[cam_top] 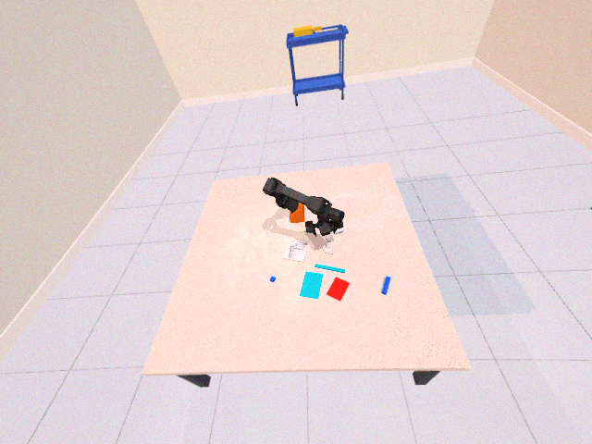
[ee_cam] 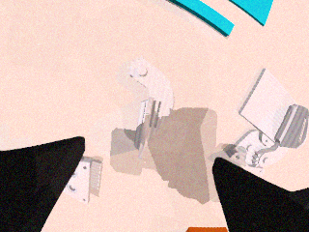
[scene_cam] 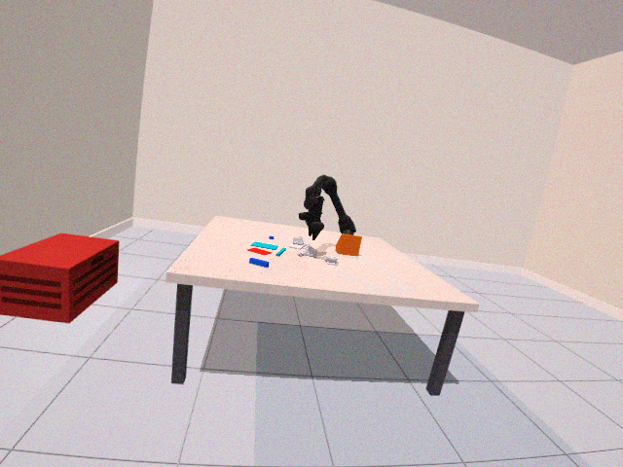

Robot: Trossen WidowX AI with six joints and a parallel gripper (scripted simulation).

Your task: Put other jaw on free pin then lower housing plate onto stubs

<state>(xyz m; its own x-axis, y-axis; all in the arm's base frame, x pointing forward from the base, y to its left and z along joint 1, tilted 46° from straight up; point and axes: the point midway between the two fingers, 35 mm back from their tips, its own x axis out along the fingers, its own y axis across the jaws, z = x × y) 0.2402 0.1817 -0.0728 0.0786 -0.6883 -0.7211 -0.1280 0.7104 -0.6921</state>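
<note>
The white gripper base (cam_top: 298,254) (ee_cam: 265,99) stands on the table, with a grey rounded block on it. The mounted jaw (ee_cam: 266,156) lies beside that block; its pins and gear teeth are too small to judge. The loose jaw (cam_top: 328,248) (ee_cam: 161,92), white and curved with a narrow upright part, lies apart from the base. The small housing plate (scene_cam: 331,261) (ee_cam: 82,181) lies apart on the other side, partly hidden by a finger in the wrist view. My gripper (scene_cam: 314,234) (ee_cam: 150,155) is open and empty, pointing down above the table over the area around the loose jaw.
An orange block (cam_top: 297,213) (scene_cam: 348,244) stands by the arm's base. A cyan bar (cam_top: 329,268) (ee_cam: 208,16), a cyan plate (cam_top: 311,285), a red plate (cam_top: 338,289), a blue bar (cam_top: 386,285) and a small blue cube (cam_top: 272,278) lie farther out.
</note>
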